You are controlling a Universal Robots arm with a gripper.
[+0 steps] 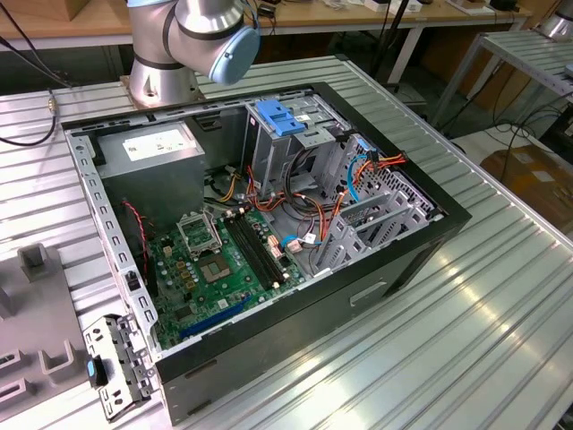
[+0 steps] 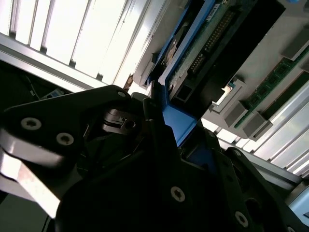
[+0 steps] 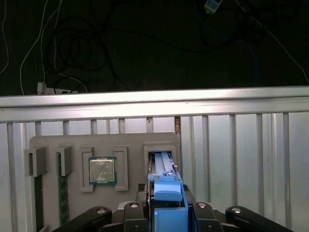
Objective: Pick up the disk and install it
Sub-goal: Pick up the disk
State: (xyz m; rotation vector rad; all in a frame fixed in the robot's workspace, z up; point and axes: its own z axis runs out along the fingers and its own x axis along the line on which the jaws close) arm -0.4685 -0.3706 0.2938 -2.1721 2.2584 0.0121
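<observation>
Since the disk (image 3: pixel 163 164) stands on edge in its slot in the grey tray (image 3: pixel 130 140), near the tabletop's (image 3: pixel 231 145) edge, its blue rail (image 3: pixel 167 195) faces my hand (image 3: pixel 166 217), which looks closed on that rail. Other tray pockets hold a chip (image 3: pixel 102 170) and memory sticks (image 3: pixel 60 193).

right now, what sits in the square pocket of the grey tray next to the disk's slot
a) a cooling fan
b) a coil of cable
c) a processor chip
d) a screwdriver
c: in the first wrist view a square, silver-topped processor chip lies flat in the grey tray pocket beside the slot where the disk stands.
</observation>
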